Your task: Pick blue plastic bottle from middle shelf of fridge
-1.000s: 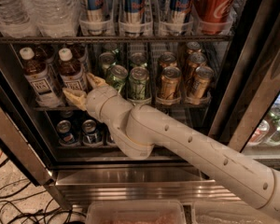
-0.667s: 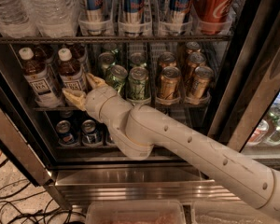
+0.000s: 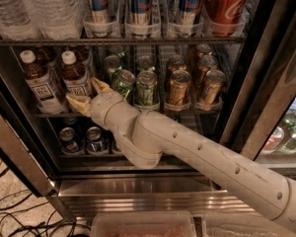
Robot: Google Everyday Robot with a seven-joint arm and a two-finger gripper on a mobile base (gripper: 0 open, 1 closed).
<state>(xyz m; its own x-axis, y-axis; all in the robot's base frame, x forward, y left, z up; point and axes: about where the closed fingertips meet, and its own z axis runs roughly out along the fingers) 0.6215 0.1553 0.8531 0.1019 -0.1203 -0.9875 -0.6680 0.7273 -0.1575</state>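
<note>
My gripper [image 3: 85,94], spread and empty, flanks the blue plastic bottle [image 3: 77,75] on the middle shelf [image 3: 187,109] at seven and three o'clock, placed to close round its base.

Matt jaws at plastic bottle [image 3: 77,79], glossy metal cans [image 3: 147,88] — steel sill [image 3: 138,194]

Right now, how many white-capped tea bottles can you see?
2, front left on the middle shelf: left bottle, right bottle with the tool at its base. More may hide behind.
</note>
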